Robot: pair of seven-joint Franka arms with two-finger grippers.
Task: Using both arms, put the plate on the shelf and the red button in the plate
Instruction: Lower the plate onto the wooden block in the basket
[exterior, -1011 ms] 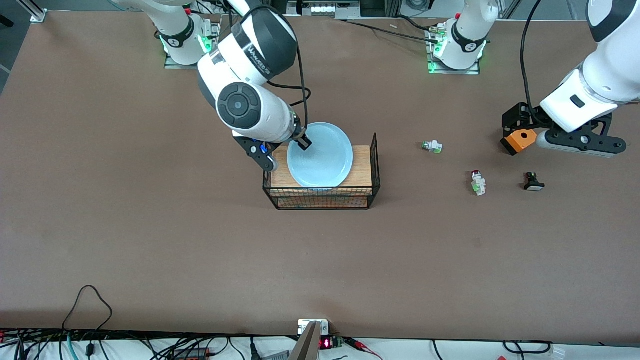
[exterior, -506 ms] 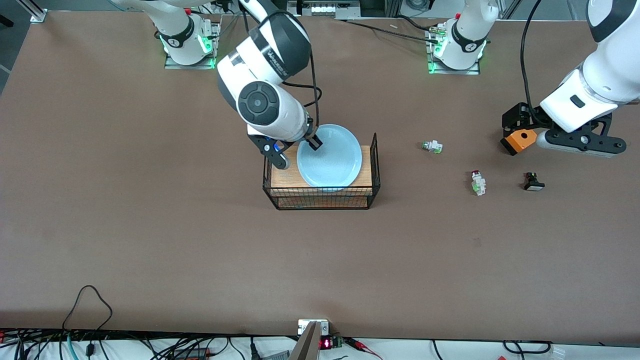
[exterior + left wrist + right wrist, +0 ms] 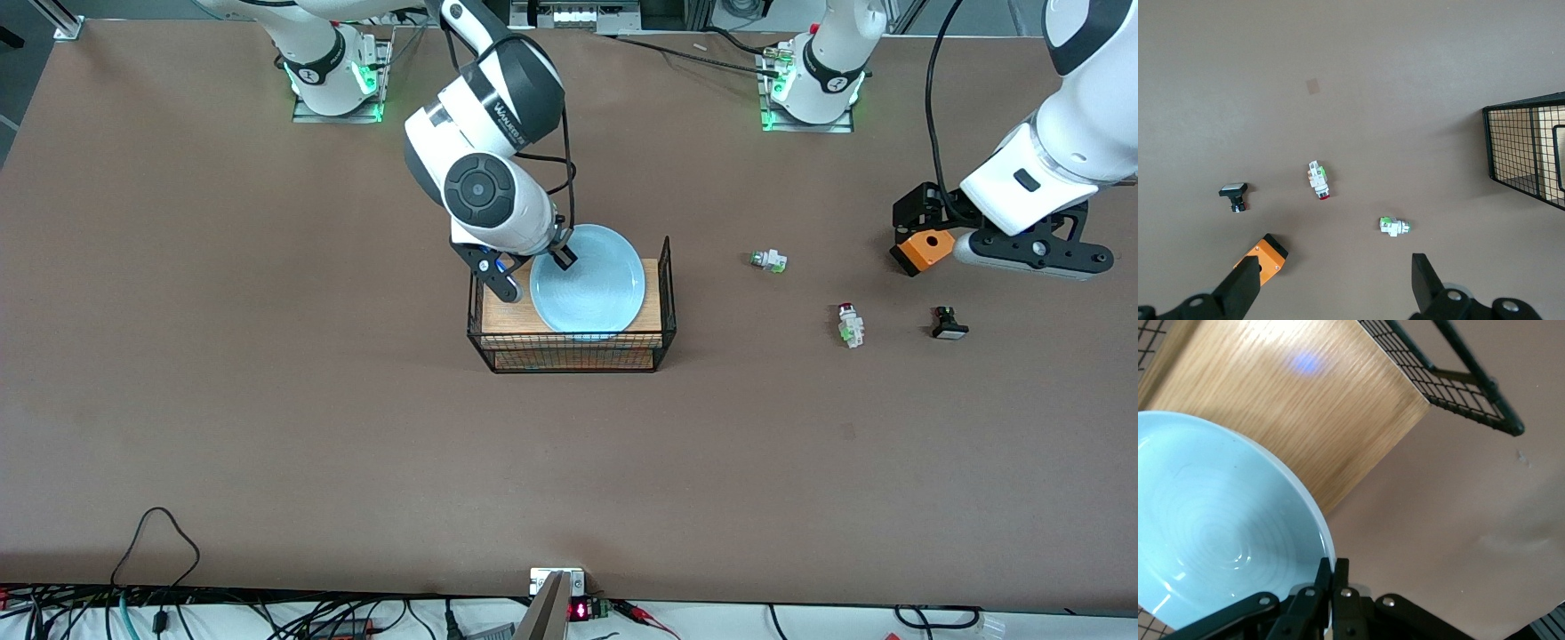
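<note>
Right gripper (image 3: 562,258) pinching plate (image 3: 587,278) rim over wire basket (image 3: 662,338); thin edge hold may slip, tilt. Left gripper (image 3: 1331,287) wide, waiting above red button (image 3: 1318,180).

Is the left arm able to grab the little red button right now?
Probably yes. The left end effector hangs open above the table, and the red button lies in the open with bare table around it. The green-capped switch and black switch lie apart from it.

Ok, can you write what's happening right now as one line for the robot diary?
right gripper: shut on plate rim, over basket | left gripper: open, waiting above table | red button: on table, untouched
</note>
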